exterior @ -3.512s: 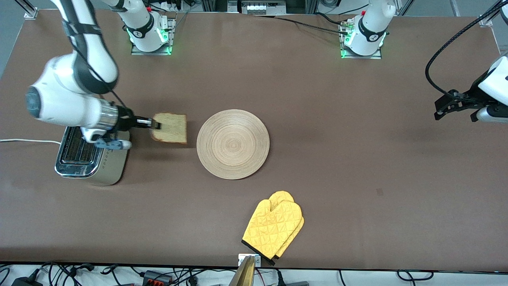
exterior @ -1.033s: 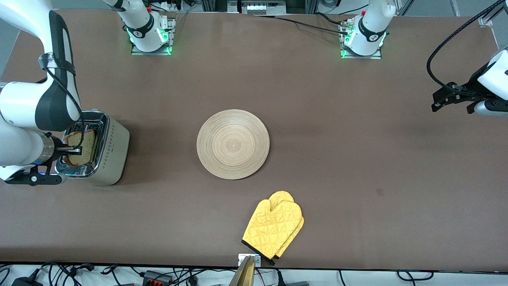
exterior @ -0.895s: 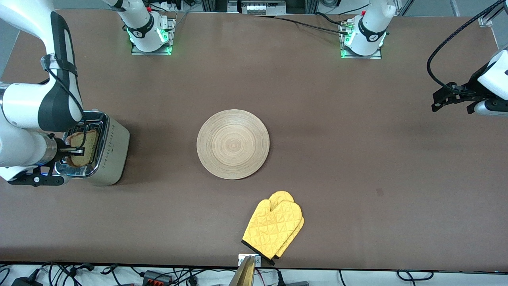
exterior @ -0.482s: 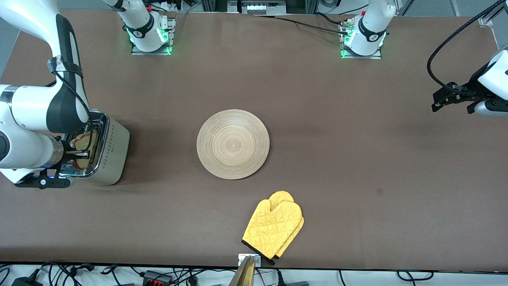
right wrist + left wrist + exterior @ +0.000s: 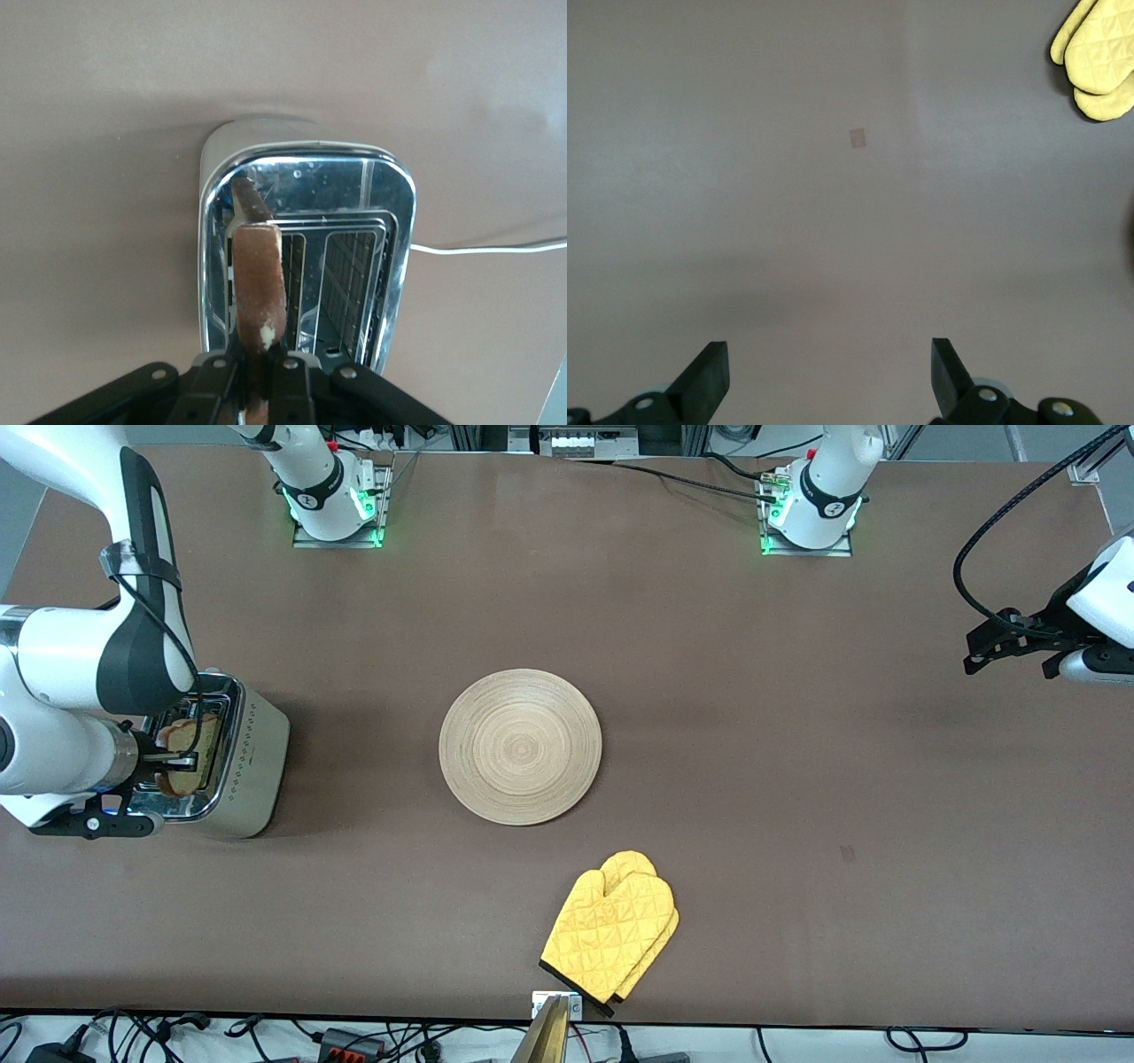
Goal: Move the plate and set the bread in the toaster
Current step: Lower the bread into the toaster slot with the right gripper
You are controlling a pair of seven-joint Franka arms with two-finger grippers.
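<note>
Tan dark-crusted bread slice edge-down over chrome toaster slot | right gripper clamped on it | left gripper spread, waiting away from toaster

A wide matte brown tabletop fills the scene under even, soft light, with tangled black cables on a pale strip along its near edge and grey metal framing at the top corners.

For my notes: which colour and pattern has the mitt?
The mitt is yellow with a quilted diamond pattern and dark cuff trim; the front view shows it best.
</note>
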